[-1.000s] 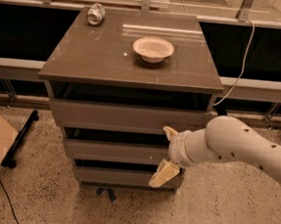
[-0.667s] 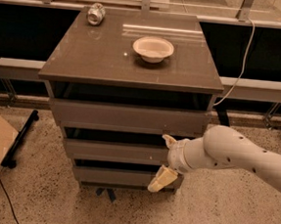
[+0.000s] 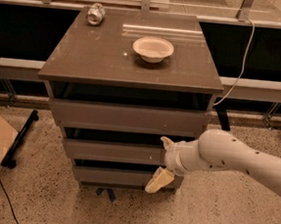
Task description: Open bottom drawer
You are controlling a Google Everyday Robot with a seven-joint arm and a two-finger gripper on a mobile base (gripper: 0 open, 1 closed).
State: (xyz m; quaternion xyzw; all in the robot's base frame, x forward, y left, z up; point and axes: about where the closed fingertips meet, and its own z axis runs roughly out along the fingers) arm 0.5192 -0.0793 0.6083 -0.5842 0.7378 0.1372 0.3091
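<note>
Centrally, we are showing the bottom drawer [image 3: 120,177], the lowest and narrowest of three plain, handleless fronts, sitting just above the speckled floor [image 3: 49,199] beneath the middle drawer [image 3: 112,151] and the top drawer [image 3: 125,116]; we are judging it not yet drawn out. The gripper [image 3: 162,161] is hanging at the right end of the stack with its fingers spread wide, the lower fingertip [image 3: 157,180] lying across the right end of the bottom front and the upper one [image 3: 166,142] reaching the dark gap above the middle front; we cannot tell whether either is hooking an edge. We are flagging the risks: with no handle, the fingertip may be slipping off the flat front, and an upper finger catching the middle drawer could be dragging the wrong one out. A pull from one end may also be skewing and jamming the drawer, or jolting the bowl [image 3: 153,49] and the can [image 3: 95,14] resting on the cabinet top [image 3: 96,61].
</note>
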